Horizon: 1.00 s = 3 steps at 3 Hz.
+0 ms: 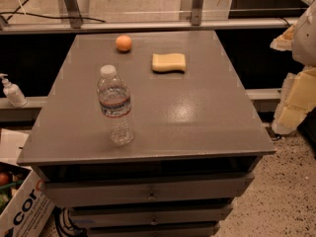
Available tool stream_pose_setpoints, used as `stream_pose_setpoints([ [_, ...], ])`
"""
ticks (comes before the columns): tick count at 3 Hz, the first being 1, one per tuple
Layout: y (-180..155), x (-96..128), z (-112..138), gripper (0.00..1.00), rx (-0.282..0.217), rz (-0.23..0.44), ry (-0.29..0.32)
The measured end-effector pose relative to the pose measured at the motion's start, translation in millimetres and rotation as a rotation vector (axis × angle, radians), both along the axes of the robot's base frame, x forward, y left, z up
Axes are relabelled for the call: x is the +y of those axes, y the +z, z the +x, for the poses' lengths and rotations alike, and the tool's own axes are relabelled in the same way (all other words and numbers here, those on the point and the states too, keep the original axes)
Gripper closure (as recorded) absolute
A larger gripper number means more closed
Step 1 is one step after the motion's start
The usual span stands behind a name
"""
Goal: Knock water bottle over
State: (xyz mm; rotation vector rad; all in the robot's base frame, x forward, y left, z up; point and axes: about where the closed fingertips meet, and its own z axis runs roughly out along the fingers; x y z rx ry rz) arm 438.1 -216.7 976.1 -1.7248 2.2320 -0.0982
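From where I stand, the clear ribbed plastic water bottle (115,105), with its white screw cap and red-white-blue label band, is upright near the front left of the grey desk (197,122). It is well apart from the small orange ball (124,43) and the yellow sponge (169,62) at the back. The robot's pale end effector (296,100) hangs off the desk's right side, far from the bottle; it is spread wide open. To do this well, I'd say it should cross in front of the sponge and push sideways high on the bottle, at the label or above. A push near the base would likely just slide it. Tipping it toward the back should keep it from rolling off the front edge.
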Motion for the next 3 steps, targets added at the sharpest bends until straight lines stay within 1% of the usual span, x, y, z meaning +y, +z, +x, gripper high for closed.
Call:
stream_pose_setpoints([
  [1, 0.0, 0.0, 0.0, 0.0, 0.0, 0.0, 0.0],
  [2, -10.6, 11.3, -0.2, 0.0, 0.01, 0.06, 0.024],
  [3, -28.0, 39.4, -0.5, 0.0, 0.027, 0.167, 0.061],
])
